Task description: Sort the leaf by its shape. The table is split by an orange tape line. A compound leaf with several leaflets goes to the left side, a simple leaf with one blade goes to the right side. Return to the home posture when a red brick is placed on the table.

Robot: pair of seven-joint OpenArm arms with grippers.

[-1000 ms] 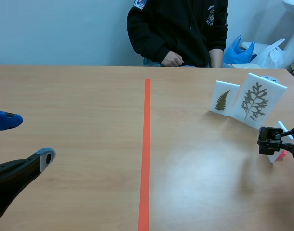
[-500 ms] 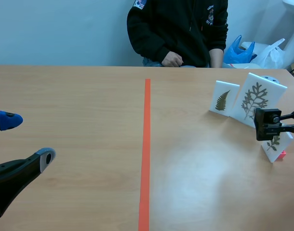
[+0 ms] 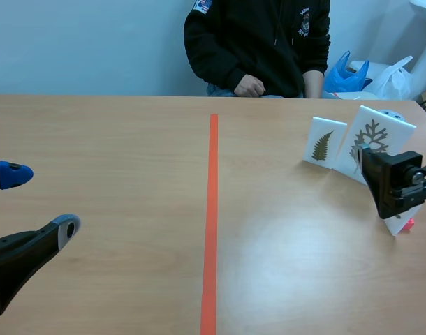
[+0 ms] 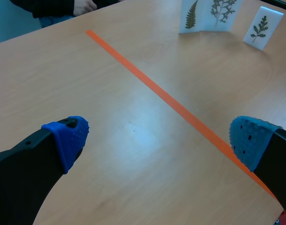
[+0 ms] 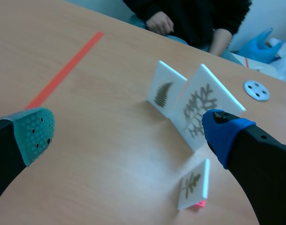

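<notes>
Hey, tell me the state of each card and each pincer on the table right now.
Left pincer: open, empty.
Right pincer: open, empty.
Fern card: standing, tilted.
Large leaf card: standing, tilted, beside fern card.
Small sprig card: standing on pink base, apart from others.

Test room, laboratory type. You face a wide pale wood-laminate table (image 3: 115,139) halved by a straight orange tape line (image 3: 211,209). Beyond the table are a bare pale-blue wall (image 3: 80,42), a seated person in a black sweatshirt (image 3: 258,42), and crumpled blue and white plastic bags (image 3: 346,73).
</notes>
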